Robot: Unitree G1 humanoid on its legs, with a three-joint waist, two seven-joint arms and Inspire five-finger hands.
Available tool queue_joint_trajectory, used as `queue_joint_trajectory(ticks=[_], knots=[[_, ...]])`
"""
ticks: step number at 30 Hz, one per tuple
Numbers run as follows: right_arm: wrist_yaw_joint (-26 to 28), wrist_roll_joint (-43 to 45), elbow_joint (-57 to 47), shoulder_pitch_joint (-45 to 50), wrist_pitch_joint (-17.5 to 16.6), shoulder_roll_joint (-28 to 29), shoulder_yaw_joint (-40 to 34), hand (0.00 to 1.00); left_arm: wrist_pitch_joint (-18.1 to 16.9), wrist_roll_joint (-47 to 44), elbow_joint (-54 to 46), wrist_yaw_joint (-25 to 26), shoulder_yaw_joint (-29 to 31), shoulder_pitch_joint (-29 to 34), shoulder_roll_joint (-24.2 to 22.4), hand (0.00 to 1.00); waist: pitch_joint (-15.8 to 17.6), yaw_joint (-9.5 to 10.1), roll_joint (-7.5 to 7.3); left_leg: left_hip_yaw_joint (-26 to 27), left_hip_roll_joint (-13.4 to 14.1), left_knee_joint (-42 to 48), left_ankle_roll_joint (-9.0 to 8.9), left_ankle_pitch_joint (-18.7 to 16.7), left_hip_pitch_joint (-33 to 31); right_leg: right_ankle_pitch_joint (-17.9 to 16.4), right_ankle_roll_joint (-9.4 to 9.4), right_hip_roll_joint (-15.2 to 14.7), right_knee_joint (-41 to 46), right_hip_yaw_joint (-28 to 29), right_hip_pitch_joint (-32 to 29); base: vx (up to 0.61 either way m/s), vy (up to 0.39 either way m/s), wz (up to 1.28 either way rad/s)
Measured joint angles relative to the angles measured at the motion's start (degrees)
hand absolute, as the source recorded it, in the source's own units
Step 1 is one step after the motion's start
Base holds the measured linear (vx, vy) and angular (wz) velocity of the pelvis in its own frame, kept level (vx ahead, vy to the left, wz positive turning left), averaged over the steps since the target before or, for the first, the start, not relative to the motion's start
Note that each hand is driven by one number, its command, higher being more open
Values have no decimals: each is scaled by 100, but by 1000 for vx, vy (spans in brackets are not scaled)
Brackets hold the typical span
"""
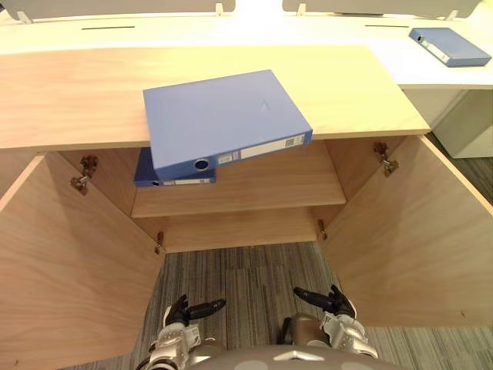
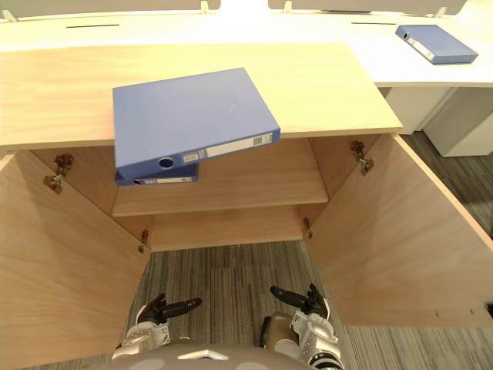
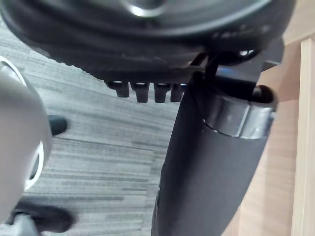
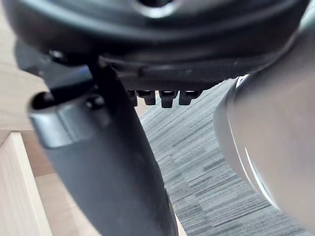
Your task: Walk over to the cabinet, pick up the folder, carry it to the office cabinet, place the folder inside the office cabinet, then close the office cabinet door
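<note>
A: Where is the folder [image 1: 223, 116] found?
B: On top of the cabinet [image 1: 69, 92], laid flat but skewed, w/ its spine end hung out past the cabinet's front edge. It's touched by neither hand.
A: How is it expected to handle?
B: It's judged stiff: hard board covers, box-like, so no sag is expected. Wt prob. light to moderate, as the contents can't be seen. The covers look smooth, so slip is to be guarded against.
A: Where should it be taken?
B: The overhung spine end is favoured, thumb over and fingers under, w/ no prying needed. A two-hand clamp on the long edges could also be used.
A: Hands?
B: The left hand [image 1: 179, 314] and right hand [image 1: 336, 303] are seen low in front of the cabinet, over the carpet [image 1: 239, 270]. Fingers are loosely extended and nothing is held in either.
A: Anything else noted?
B: A 2nd folder [image 1: 173, 178] is laid on the shelf [image 1: 269, 181] inside the cabinet, at its left, under the overhang. The left door [image 1: 69, 270] and right door [image 1: 416, 239] are swung wide. A 3rd folder [image 1: 449, 45] is seen on the white bench [image 1: 231, 31] behind the cabinet, at its right.
</note>
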Motion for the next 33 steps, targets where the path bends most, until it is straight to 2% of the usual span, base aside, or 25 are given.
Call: queue_joint_trajectory(ticks=[1, 3, 4, 5, 6, 7, 8, 10, 12, 14, 15, 16, 17, 20, 23, 28, 32, 33], knots=[[11, -18, 167, -42, 46, -203, -26, 100, 1, 2, 113, 0, 31, -27, -153, 100, -98, -6, 306, -234, 160, -242, -154, 53, 63, -7, -68, 163, -113, -133, 135, 338, -159, 37], [-29, -18, 275, -28, 47, -387, -47, 100, 0, 5, 126, 1, 96, -18, -378, 100, -181, 53, 525, -240, 277, -499, -243, 223, 139, -36, -115, 314, -305, -210, 193, 305, -157, 12], [-35, -18, 307, -20, 110, -423, -113, 100, 6, 6, 125, 1, 254, -59, -450, 100, -141, 27, 593, -250, 339, -528, -325, 354, 238, -71, -171, 352, -443, -335, 423, 261, -167, 21], [-48, -21, 339, 3, 140, -422, -142, 100, 5, 8, 100, 0, 264, -61, -481, 100, -132, 9, 579, -259, 380, -432, -335, 397, 253, -80, -187, 355, -522, -410, 564, 249, -215, 60], [-55, -20, 386, 74, 176, -392, -145, 100, -5, 10, -26, -20, 267, -70, -512, 100, -45, -20, 444, -293, 531, 352, -349, 423, 87, -97, -206, 313, -777, -580, 1001, 173, -185, 61], [-56, -20, 372, 111, 170, -360, -119, 100, -22, 10, -89, -27, 278, -79, -515, 100, -16, -32, 378, -331, 618, 859, -351, 427, -77, -106, -199, 295, -895, -628, 1155, 192, -214, 64], [-55, -20, 367, 141, 160, -348, 6, 100, -40, 9, -232, -34, 391, -109, -529, 100, -10, -19, 297, -400, 898, 2000, -347, 387, -623, -111, -200, 285, -1118, -692, 1362, 106, -122, 27], [-53, -17, 369, 131, 157, -343, 9, 100, -50, 10, -242, -31, 473, -184, -612, 100, -17, 7, 305, -345, 1171, 2805, -265, 186, -1087, -112, -202, 309, -1266, -724, 1524, 100, -36, 7], [-54, -16, 368, 137, 168, -353, -5, 100, -35, 23, -235, -37, 454, -205, -650, 100, -40, 17, 348, -195, 1225, 2569, -169, 41, -1269, -106, -189, 280, -1370, -679, 1695, 111, 124, -13], [-58, -14, 360, 137, 168, -344, -7, 100, -35, 104, -229, -33, 445, -206, -650, 100, -49, 27, 354, -204, 1140, 1769, -140, 102, -1251, -109, -78, 261, -1371, -589, 1747, 86, 162, -25], [-57, -13, 336, 149, 163, -356, -19, 100, -31, 140, -202, -35, 406, -196, -650, 100, -84, 30, 411, -222, 1077, 1168, -100, 439, -1233, -110, 2, 286, -1366, -546, 1719, 75, 183, -18], [-59, -13, 323, 182, 161, -340, -25, 100, -28, 225, -109, -44, 362, -185, -656, 100, -178, 5, 408, -250, 918, 694, -119, 425, -1074, -110, 143, 277, -1404, -467, 1670, 119, 196, -10], [-62, -13, 317, 233, 164, -287, -26, 100, -3, 237, -99, -42, 344, -179, -597, 100, -237, -18, 269, -205, 725, 323, -132, 553, -981, -56, 231, 182, -1535, -437, 1633, 118, 185, -1], [-62, -17, 325, 317, 167, -251, -34, 100, 10, 246, -73, -45, 333, -124, -531, 100, -275, -33, 220, -68, 440, -147, -75, 671, -653, 81, 376, 20, -1847, -386, 1859, 99, 177, -7], [-53, -54, 350, 349, 162, -263, -40, 100, 5, 292, -49, -64, 225, -17, -511, 100, -338, -43, 302, -56, 250, -609, -76, 809, -315, 136, 447, -44, -2048, -379, 2096, 45, 89, -3], [-67, -117, 518, 303, 152, -275, -272, 100, 0, 310, -10, -12, 118, 0, -428, 100, -354, -40, 299, -174, 156, -1115, -96, 1067, -36, 177, 412, 19, -2210, -484, 2307, 16, -1, 13], [-108, -118, 679, 257, 150, -341, -261, 100, -24, 184, -90, 66, -262, 57, -329, 100, -357, -44, 266, -404, 124, -1313, -73, 1166, 85, 191, 389, 70, -2325, -614, 2500, -20, -37, 24], [-145, -118, 686, 259, 149, -347, -245, 100, -43, 104, -385, 127, -398, 194, -320, 100, -347, -50, 248, -472, 107, -1330, -67, 1176, 98, 193, 387, 67, -2343, -622, 2539, -32, -13, 20]])
